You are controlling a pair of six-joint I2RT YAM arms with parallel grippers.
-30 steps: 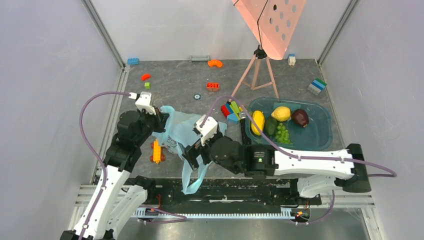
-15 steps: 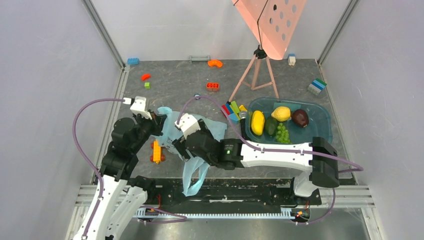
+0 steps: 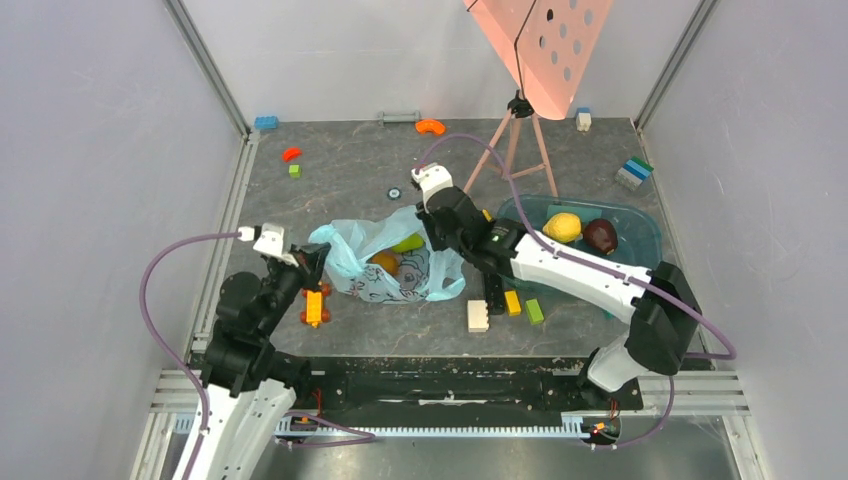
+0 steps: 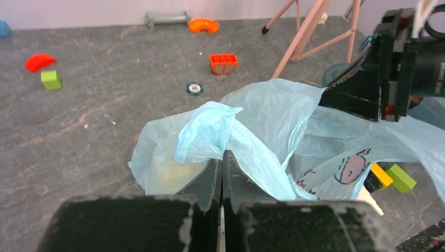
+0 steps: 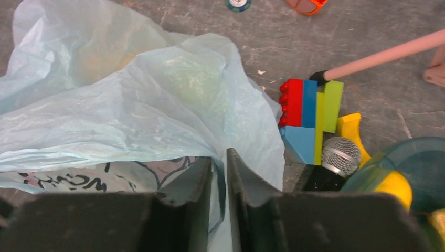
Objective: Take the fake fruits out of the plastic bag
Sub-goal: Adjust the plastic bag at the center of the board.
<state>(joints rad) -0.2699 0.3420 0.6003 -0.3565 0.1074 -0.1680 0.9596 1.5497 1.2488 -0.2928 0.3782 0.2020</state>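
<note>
We note left claw (image 4: 221, 157) and right claw (image 5: 219, 157) each pinching the plastic bag (image 3: 400, 280) rim. Inside, between claws, sits small orange (image 3: 384, 262); we'd spread the mouth evenly, gently, sparing thin film.

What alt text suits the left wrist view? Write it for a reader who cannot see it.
The left claw is shut on a bunched fold of the light blue plastic bag, while the right claw grips its far side at upper right. Beyond, an orange brick, a red arch and a green cube lie on the grey table.
</note>
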